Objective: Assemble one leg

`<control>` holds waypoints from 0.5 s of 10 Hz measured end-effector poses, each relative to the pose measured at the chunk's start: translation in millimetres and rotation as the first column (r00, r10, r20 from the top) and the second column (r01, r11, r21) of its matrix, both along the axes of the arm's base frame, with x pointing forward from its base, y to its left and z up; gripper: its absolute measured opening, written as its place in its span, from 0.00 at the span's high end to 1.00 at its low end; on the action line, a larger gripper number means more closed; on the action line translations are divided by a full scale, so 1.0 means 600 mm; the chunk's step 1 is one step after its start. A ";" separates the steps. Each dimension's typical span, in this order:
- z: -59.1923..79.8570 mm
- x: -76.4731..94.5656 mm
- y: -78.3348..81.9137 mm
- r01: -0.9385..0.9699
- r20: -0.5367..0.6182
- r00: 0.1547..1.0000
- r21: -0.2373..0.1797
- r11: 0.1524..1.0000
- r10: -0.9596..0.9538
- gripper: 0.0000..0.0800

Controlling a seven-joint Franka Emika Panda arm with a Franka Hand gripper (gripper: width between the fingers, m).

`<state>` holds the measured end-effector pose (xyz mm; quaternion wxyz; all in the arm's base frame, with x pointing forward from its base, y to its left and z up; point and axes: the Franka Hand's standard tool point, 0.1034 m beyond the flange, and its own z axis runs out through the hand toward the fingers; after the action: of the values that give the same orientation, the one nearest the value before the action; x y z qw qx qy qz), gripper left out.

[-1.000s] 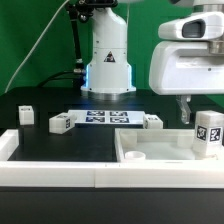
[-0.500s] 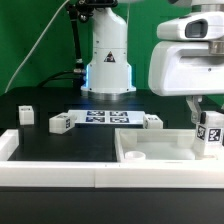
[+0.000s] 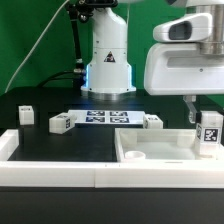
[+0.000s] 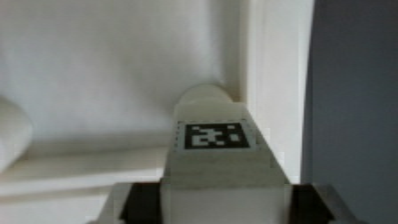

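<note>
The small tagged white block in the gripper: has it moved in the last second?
Hardly. The leg has stayed at the same height against the white panel's rim, while barely shifting sideways.

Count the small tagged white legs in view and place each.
4. One leg stands at the exterior view's far left; a second leg and third leg flank the marker board; the fourth leg is in the hand. More may be hidden.
</note>
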<state>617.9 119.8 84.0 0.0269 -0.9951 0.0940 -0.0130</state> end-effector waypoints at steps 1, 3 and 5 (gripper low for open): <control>-0.001 0.000 -0.002 0.128 -0.004 0.992 0.021 0.992 -0.128 0.64; -0.002 0.002 -0.003 0.365 -0.011 0.931 0.035 0.930 -0.365 0.64; -0.003 0.005 -0.001 0.629 -0.021 0.777 0.051 0.776 -0.629 0.64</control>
<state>620.8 119.0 82.4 0.0483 -0.9055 0.4212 -0.0174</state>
